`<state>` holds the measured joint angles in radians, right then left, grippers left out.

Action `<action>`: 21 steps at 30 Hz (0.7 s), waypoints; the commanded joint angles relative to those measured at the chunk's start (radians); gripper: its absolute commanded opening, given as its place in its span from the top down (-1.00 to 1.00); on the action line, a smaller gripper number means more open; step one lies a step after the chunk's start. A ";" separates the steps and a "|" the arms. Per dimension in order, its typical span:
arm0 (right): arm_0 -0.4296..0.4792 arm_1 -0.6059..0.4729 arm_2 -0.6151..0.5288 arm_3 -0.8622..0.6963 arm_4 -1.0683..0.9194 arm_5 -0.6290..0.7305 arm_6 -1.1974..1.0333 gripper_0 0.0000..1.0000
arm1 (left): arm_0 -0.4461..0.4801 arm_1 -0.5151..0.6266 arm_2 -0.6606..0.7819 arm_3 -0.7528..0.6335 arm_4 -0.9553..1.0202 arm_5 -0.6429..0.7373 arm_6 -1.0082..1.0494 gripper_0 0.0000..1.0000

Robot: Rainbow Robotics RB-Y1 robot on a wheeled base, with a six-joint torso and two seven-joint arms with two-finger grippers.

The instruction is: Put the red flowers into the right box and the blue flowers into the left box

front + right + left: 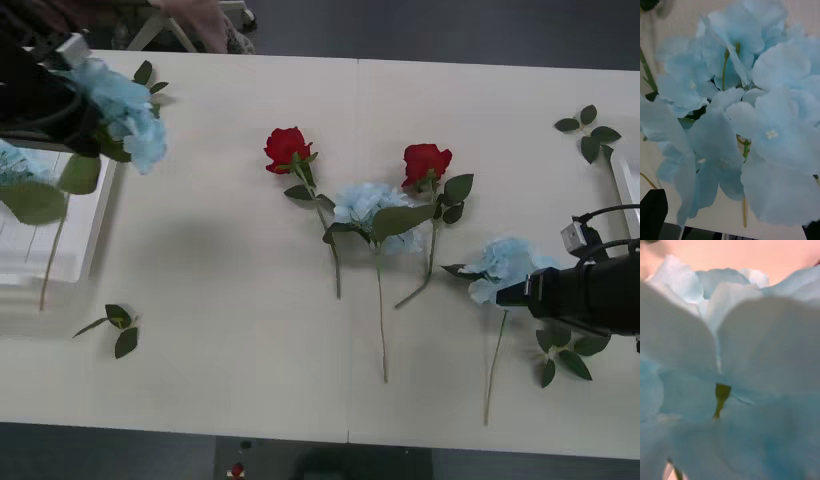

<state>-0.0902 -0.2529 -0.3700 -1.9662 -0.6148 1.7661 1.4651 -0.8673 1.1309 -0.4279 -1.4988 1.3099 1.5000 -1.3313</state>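
The blue flower (125, 110) in hand hangs at the table's far-left corner, its stem trailing down over the left box (95, 235), where another blue bloom (18, 162) already lies. The left gripper (60, 95) carries it; whether its fingers are clamped on the stem cannot be told — petals fill the left wrist view. To finish well, bring the bloom fully inside the rim before releasing, so the stem does not catch the wall.

The right gripper (520, 292) sits at a second blue flower (500, 265) near the table's right side; finger state cannot be told. Two red flowers (287, 147) (426, 162) and a third blue flower (372, 207) lie mid-table.
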 commanded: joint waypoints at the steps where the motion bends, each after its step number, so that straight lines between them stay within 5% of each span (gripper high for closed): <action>1: 0.033 0.006 0.033 -0.039 0.038 -0.034 -0.037 -1.00 | 0.152 0.064 0.143 0.072 0.011 0.000 -0.120 1.00; 6: 0.067 0.014 0.074 -0.037 0.069 -0.063 -0.040 -1.00 | 0.281 0.063 0.248 0.198 -0.014 -0.129 -0.275 1.00; 13: 0.098 0.021 0.109 -0.007 0.093 -0.119 -0.029 -1.00 | 0.289 0.013 0.245 0.311 -0.141 -0.250 -0.304 0.99; 14: 0.101 0.021 0.114 0.003 0.098 -0.132 -0.029 -1.00 | 0.291 0.007 0.247 0.318 -0.155 -0.256 -0.305 0.87; 16: 0.102 0.021 0.129 0.029 0.107 -0.165 -0.028 -1.00 | 0.291 -0.002 0.245 0.321 -0.185 -0.265 -0.307 0.03; 18: 0.102 0.021 0.140 0.050 0.115 -0.189 -0.029 -1.00 | 0.291 -0.003 0.245 0.321 -0.195 -0.267 -0.307 -0.35; 21: 0.102 0.021 0.158 0.084 0.127 -0.235 -0.028 -1.00 | 0.291 -0.003 0.245 0.321 -0.196 -0.271 -0.308 -0.52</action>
<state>0.0133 -0.2460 -0.2202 -1.8911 -0.4976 1.5548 1.4652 -0.5528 1.1071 -0.2037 -1.1657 1.1178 1.2413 -1.6060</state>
